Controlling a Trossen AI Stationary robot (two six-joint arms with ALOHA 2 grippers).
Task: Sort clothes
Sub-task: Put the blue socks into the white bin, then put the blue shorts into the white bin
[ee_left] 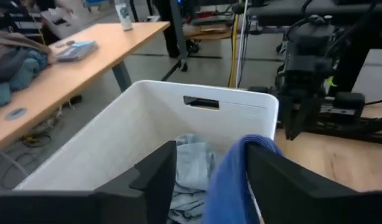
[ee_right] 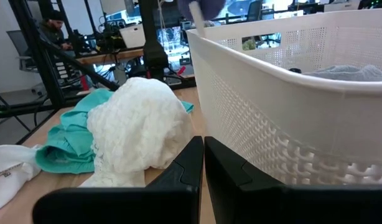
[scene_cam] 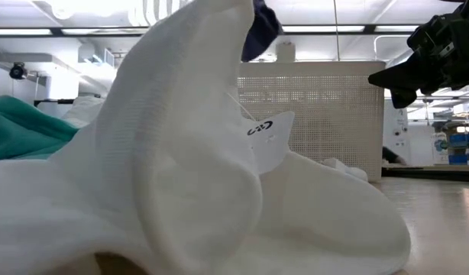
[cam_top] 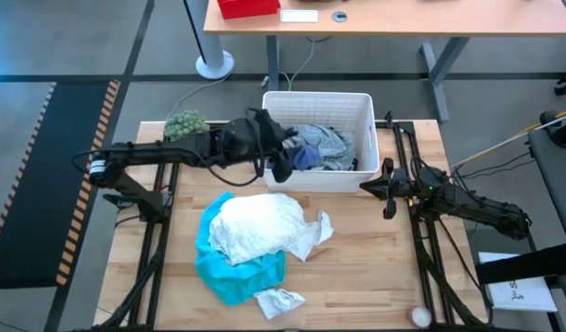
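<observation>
Rumpled white garment (cam_top: pixel 255 226) on crumpled turquoise fabric (cam_top: pixel 235 272)

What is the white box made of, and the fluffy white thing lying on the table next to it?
The white bin looks like hard, matte plastic: its walls are stiff, with rows of tiny punched holes. The white garment looks like soft knit or crinkled cloth, probably cotton: it slumps in wrinkly folds over the turquoise garment. The exact fibre cannot be told.

White bin (cam_top: pixel 292 103), turquoise garment (cam_top: pixel 229 272), white garment (cam_top: pixel 255 226)
</observation>
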